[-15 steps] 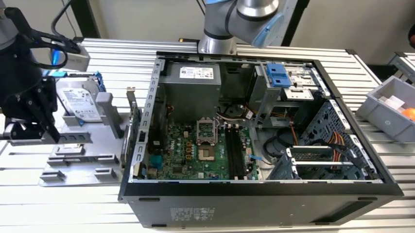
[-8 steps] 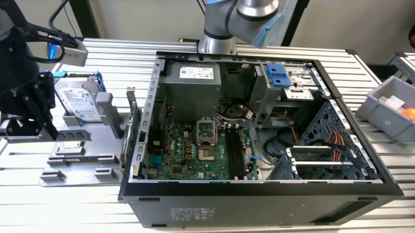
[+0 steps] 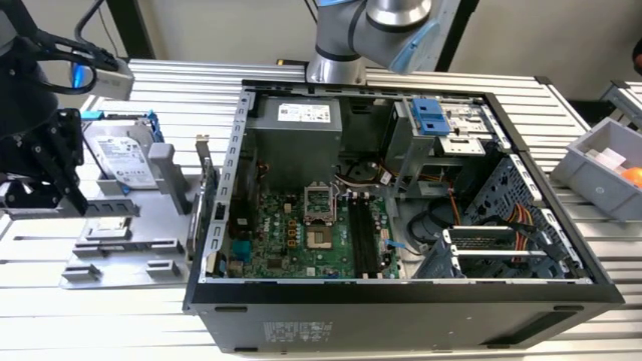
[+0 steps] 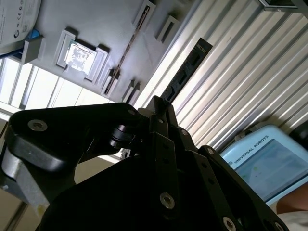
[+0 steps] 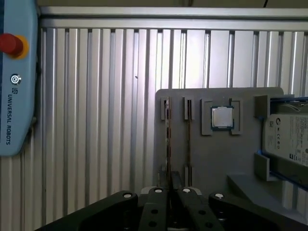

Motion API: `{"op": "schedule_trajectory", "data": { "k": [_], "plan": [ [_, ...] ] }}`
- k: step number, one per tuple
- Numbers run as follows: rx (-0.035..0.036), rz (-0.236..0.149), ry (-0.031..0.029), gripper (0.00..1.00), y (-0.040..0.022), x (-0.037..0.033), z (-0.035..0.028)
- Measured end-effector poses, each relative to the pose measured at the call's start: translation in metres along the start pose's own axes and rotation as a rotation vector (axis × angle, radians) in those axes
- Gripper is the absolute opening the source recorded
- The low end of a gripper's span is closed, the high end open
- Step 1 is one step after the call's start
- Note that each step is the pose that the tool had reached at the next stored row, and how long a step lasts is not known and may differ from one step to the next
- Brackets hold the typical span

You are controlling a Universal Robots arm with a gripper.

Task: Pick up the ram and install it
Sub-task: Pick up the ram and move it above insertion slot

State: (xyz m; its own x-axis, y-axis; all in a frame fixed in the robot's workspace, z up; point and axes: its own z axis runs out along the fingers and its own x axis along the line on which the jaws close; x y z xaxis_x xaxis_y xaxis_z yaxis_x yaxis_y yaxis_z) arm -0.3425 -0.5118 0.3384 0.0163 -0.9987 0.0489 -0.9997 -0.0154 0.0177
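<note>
Bright, uneven light filled the scene. In the exterior view the ribbed table (image 3: 60, 316) glared near-white at its near corner on the exterior view's left, while the inside of the computer case (image 3: 401, 323) lay in shade. In the second wrist view the processor chip (image 4: 77, 55) flared white and the gripper (image 4: 160, 109) showed as a black silhouette.
</note>
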Motion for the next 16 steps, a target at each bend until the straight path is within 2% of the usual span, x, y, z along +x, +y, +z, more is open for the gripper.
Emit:
{"op": "schedule_trajectory", "data": {
  "k": [16],
  "plan": [
    [-0.0002,0.001,0.0001,0.00,0.0008,0.0009,-0.0184]
  ]
}}
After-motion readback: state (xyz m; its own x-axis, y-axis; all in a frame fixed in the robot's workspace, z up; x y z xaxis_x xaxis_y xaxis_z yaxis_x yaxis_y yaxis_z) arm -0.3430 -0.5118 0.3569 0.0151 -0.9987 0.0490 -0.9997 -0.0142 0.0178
